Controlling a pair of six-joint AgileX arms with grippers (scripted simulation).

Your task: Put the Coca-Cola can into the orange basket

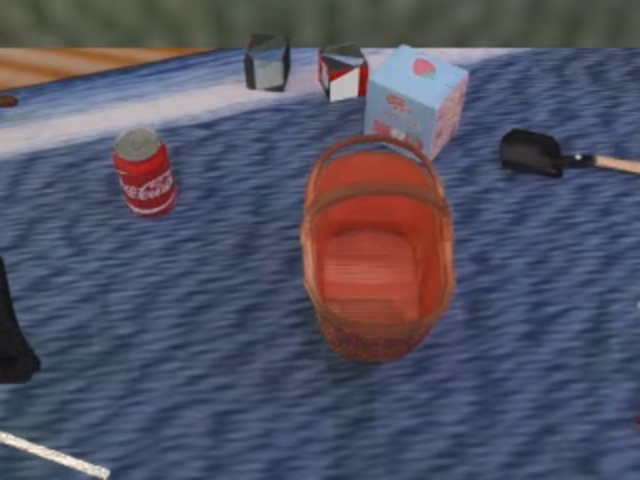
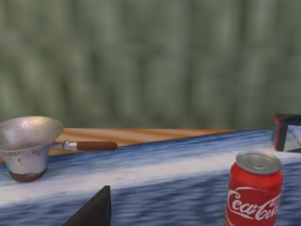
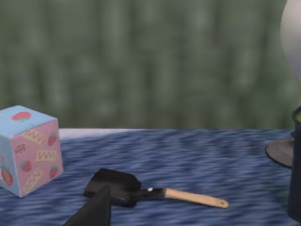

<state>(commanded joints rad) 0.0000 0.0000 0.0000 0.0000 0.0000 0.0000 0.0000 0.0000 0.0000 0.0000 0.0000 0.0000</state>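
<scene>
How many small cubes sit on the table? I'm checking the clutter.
2: a dark grey cube and a red-and-white cube, side by side at the far edge, behind the orange woven basket. Others may lie out of view.

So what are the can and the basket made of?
The can looks like metal: glossy red printed wall, bare silver lid with a pull tab. The basket looks like woven wicker or cane, matte orange, with ribbed walls and a hoop handle.
</scene>
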